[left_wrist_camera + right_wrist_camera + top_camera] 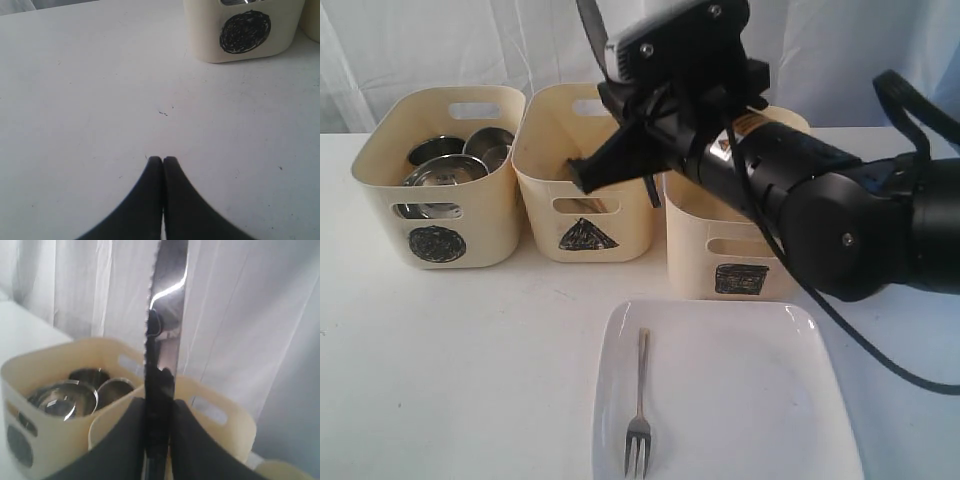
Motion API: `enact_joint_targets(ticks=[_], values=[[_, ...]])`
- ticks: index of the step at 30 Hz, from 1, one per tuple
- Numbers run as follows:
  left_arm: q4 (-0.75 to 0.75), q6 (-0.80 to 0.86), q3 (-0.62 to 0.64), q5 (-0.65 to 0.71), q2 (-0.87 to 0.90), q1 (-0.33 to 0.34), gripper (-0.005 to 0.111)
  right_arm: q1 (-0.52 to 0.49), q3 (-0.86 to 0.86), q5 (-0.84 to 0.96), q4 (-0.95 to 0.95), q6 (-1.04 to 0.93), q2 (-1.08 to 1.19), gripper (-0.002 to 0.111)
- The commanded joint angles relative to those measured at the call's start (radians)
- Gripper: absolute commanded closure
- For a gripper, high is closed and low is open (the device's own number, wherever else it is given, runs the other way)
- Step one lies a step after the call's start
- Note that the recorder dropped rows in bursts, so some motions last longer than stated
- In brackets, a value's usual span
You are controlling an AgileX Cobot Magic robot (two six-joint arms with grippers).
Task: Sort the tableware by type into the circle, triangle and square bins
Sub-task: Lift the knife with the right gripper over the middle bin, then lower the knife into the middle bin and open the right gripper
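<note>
My right gripper [159,402] is shut on the dark handle of the steel knife [167,285], whose serrated blade stands up past the fingers. In the exterior view this gripper [585,175] hangs over the triangle bin [585,237]. The circle bin [380,160] at the left holds steel bowls [445,170] and a mug [490,145]. To the right stands the square bin [740,278]. A steel fork [640,420] lies on the large white plate [740,400] in front. My left gripper [163,160] is shut and empty over bare table, short of the circle bin [245,30].
The three bins stand side by side along the back of the white table [450,370]. A white curtain [440,40] hangs behind them. My right arm [860,220] stretches over the square bin with a cable looping beside it.
</note>
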Motion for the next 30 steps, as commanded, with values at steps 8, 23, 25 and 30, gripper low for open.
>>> enact_joint_targets(ticks=[8, 23, 25, 30], values=[[-0.006, 0.0, 0.004, -0.001, -0.003, -0.004, 0.107, 0.0, -0.17, -0.167, -0.011, -0.052, 0.171, 0.108], [-0.006, 0.0, 0.004, -0.001, -0.003, -0.004, 0.107, -0.02, -0.423, -0.209, 0.029, -0.189, 0.423, 0.108], [-0.006, 0.0, 0.004, -0.001, -0.003, -0.004, 0.107, -0.028, -0.433, -0.207, 0.061, -0.189, 0.437, 0.108], [-0.006, 0.0, 0.004, -0.001, -0.003, -0.004, 0.107, -0.063, -0.437, -0.145, 0.068, -0.189, 0.454, 0.108]])
